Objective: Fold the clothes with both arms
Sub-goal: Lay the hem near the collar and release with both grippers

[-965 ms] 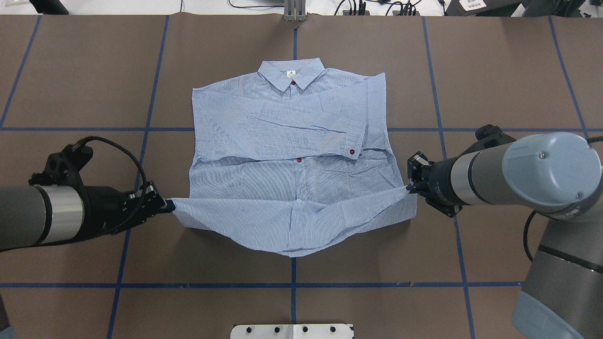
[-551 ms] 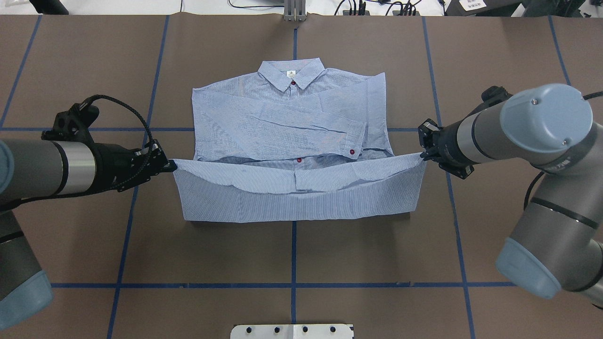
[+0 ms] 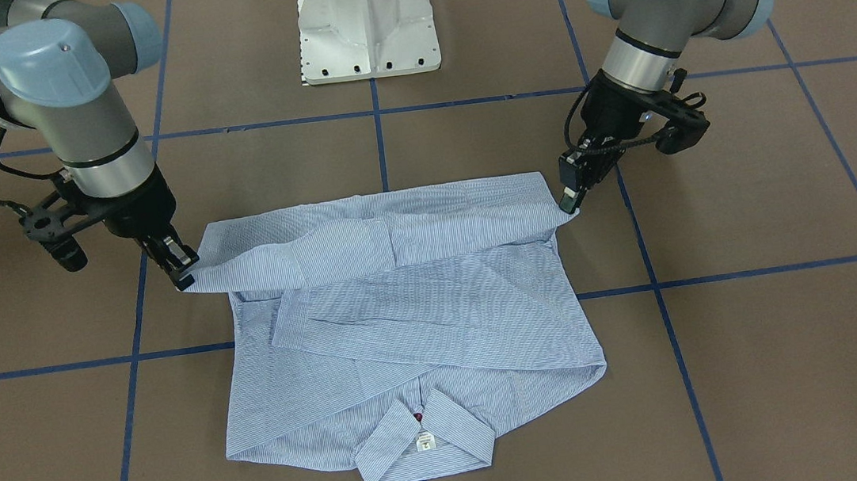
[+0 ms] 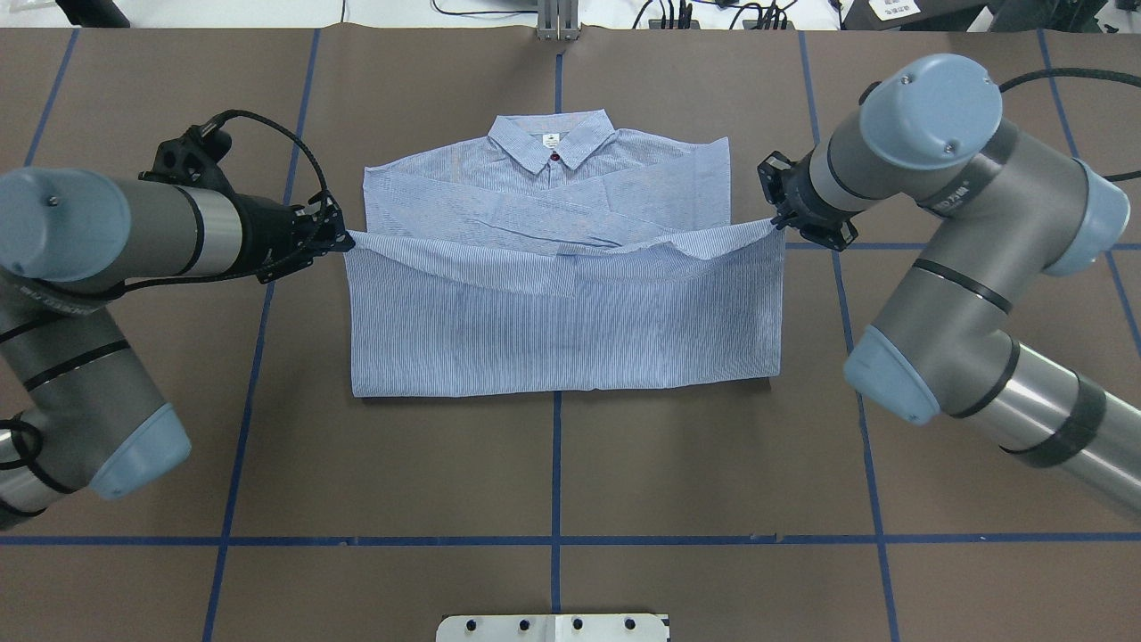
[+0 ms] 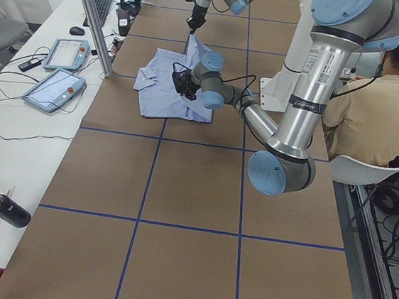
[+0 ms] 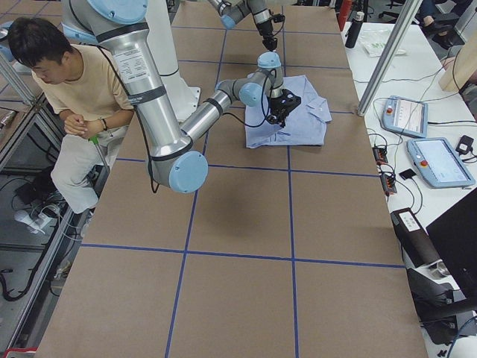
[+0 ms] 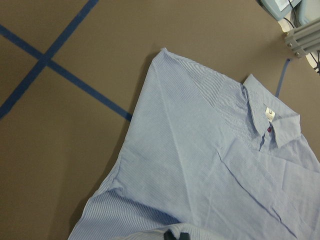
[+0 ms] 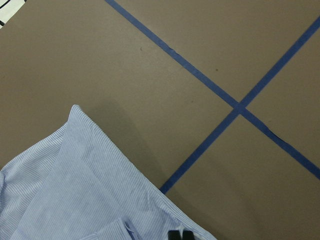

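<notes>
The light blue striped shirt (image 4: 562, 321) lies face up on the brown table, collar (image 4: 553, 141) at the far side. Its lower part is doubled over towards the collar. My left gripper (image 4: 343, 239) is shut on the left hem corner. My right gripper (image 4: 775, 223) is shut on the right hem corner. Both hold the hem edge raised and stretched above the chest. In the front-facing view the shirt (image 3: 405, 322) shows the left gripper (image 3: 570, 206) and the right gripper (image 3: 184, 278) pinching the corners. The left wrist view shows the collar and label (image 7: 270, 114).
Blue tape lines (image 4: 556, 464) cross the brown table. The white pedestal base (image 3: 365, 20) stands behind the shirt on my side. A seated operator (image 6: 67, 82) is beside the robot. Control tablets (image 5: 54, 70) and a bottle (image 5: 7, 209) lie on the side bench.
Both grippers have carried the hem away from me towards the collar, sinking slightly as they go. The folded-over flap now covers the shirt's lower half and the lower part of the crossed sleeves.
</notes>
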